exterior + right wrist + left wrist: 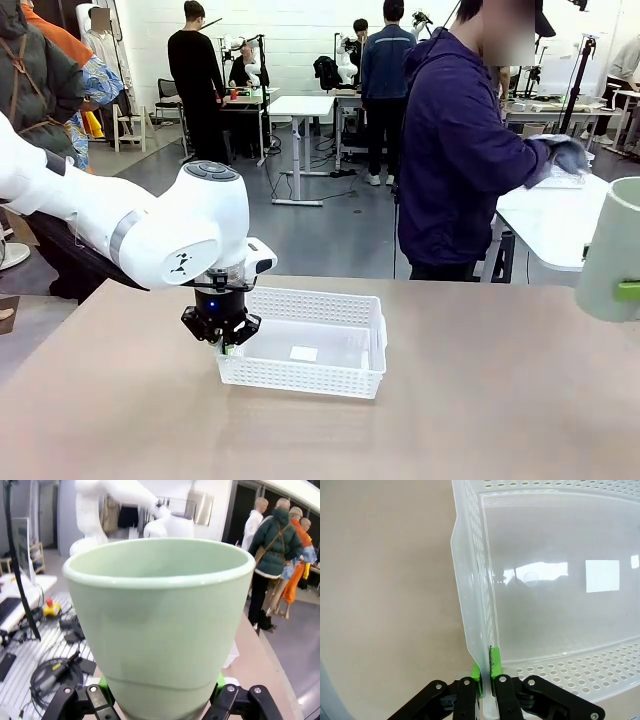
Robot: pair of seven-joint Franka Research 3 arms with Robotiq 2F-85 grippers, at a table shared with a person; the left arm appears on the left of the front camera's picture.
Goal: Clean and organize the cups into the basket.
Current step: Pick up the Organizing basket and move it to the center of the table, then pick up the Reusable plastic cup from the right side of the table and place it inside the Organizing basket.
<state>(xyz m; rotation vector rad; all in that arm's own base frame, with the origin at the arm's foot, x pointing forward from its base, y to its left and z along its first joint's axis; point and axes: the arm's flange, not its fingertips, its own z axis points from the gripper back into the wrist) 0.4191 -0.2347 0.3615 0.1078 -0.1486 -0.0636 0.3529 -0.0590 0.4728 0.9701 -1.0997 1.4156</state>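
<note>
The white lattice-sided basket (310, 375) stands on the tan table, left of centre, with nothing in it. My left gripper (228, 345) points down at its near-left corner and is shut on the basket's left wall (470, 590). In the left wrist view the green pads of that gripper (487, 667) pinch the thin wall from both sides. At the right edge of the front view, a pale mint green cup (610, 250) hangs above the table. My right gripper (162, 690) is shut on this cup (160, 625) near its base, mouth facing the camera, with a green pad (219, 682) on each side.
A person in a dark purple jacket (455, 150) stands beyond the far edge, turned to a white side table (550, 220), with a hand on a grey cloth (562, 152). A white sticker (303, 353) marks the basket's floor. Bare tabletop (480, 400) lies right of the basket.
</note>
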